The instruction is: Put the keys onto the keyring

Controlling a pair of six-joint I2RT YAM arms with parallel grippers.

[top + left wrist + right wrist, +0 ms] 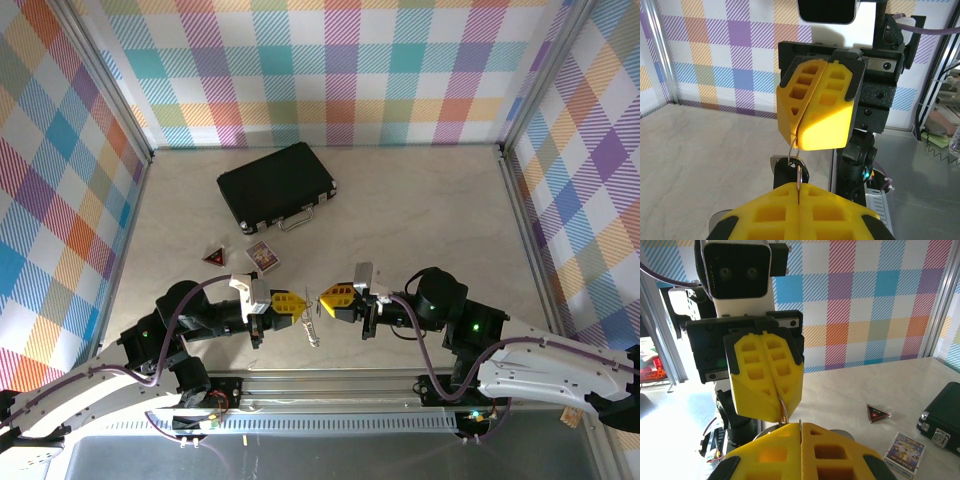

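Keyring (311, 301) clamped by left hand (300, 304) and key's small ring by right hand (323, 298); table (430, 215) near edge close.

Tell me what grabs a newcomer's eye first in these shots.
The yellow-fingered left gripper and right gripper meet tip to tip near the table's near edge. The left is pinched shut on a thin metal keyring, the right on a small ring with a dark-headed key hanging from it. Behind them a black hard case with a metal handle lies at far centre, with a small red triangle and a little card box between.
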